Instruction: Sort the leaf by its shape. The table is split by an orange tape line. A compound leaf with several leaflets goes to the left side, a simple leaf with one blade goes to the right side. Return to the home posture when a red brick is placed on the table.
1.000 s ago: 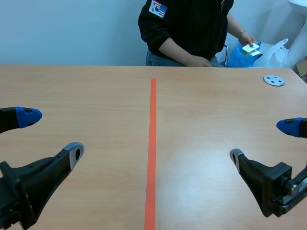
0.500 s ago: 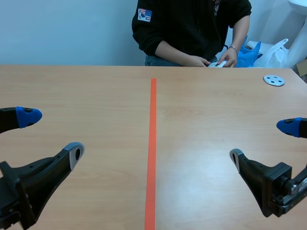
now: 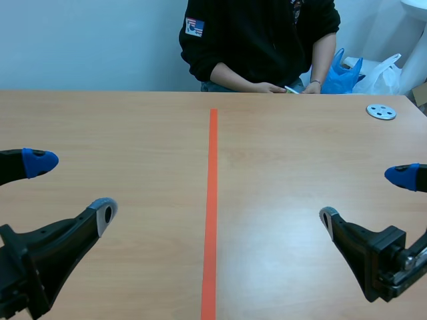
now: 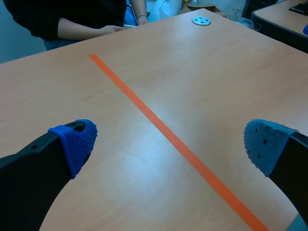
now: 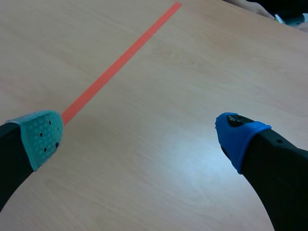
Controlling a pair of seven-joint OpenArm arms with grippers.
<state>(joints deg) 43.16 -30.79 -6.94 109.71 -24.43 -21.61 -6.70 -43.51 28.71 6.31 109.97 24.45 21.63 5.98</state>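
No leaf lies on the table in any view. My left gripper (image 3: 70,187) hangs open low at the near left, with nothing between its fingers; in the left wrist view the left gripper (image 4: 171,142) spans bare wood and the orange tape line (image 4: 168,137). On the near right my right gripper (image 3: 367,197) is open too and holds nothing, and the right gripper (image 5: 139,132) in its own view shows only table ahead. The orange tape line (image 3: 211,207) splits the table down the middle. A person (image 3: 260,40) in a black top sits across the table, with both hands (image 3: 290,87) at the far edge holding something small.
A small grey disc (image 3: 381,112) with holes lies at the far right of the table; it also shows in the left wrist view as the disc (image 4: 201,20). Blue and white plastic bags (image 3: 363,73) sit behind the table's far right edge.
The person's arm came back from the blue bag to the table's far edge, and both hands now rest together there. Neither arm has moved.
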